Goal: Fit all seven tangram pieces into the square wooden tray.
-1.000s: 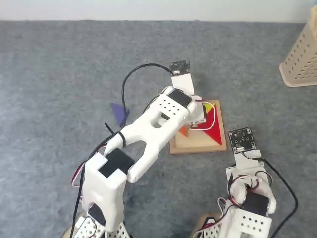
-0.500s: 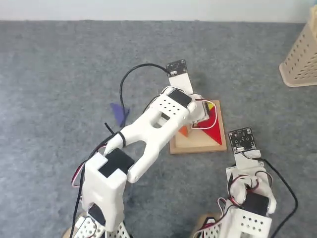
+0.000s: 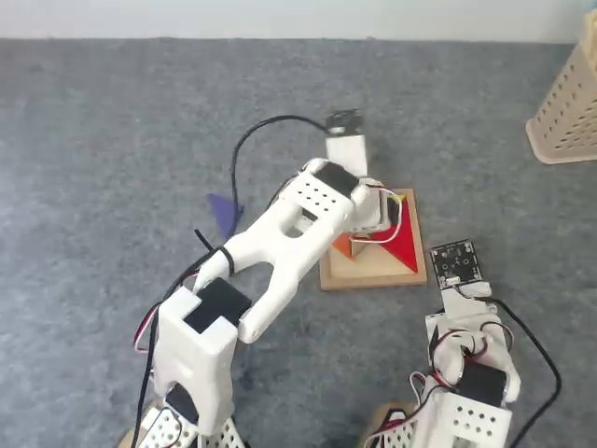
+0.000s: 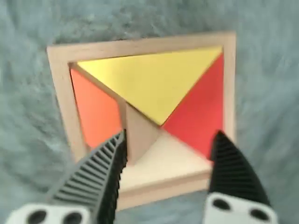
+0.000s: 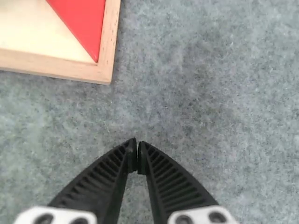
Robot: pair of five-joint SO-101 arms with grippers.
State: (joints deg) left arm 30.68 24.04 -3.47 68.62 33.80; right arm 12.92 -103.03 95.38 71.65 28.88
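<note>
The square wooden tray (image 4: 60, 93) lies right under my left gripper (image 4: 166, 158), which hangs open above it with nothing between its fingers. Inside sit a large yellow triangle (image 4: 154, 84), a red triangle (image 4: 196, 116) and an orange piece (image 4: 96, 112); the remaining floor is bare wood. In the high view the left arm (image 3: 317, 201) covers much of the tray (image 3: 373, 273), leaving the red triangle (image 3: 403, 245) and orange piece (image 3: 343, 247) showing. A purple piece (image 3: 224, 213) lies on the carpet to the tray's left. My right gripper (image 5: 137, 156) is shut over carpet near a tray corner (image 5: 105, 70).
Grey carpet covers the whole table. A beige perforated container (image 3: 569, 103) stands at the far right edge. The right arm (image 3: 466, 373) rests at the front right, just short of the tray. A black cable (image 3: 247, 145) loops above the left arm.
The left arm's wrist has shifted slightly toward the far side over the tray, and the yellow triangle is now mostly hidden beneath it in the high view. The right arm has kept still.
</note>
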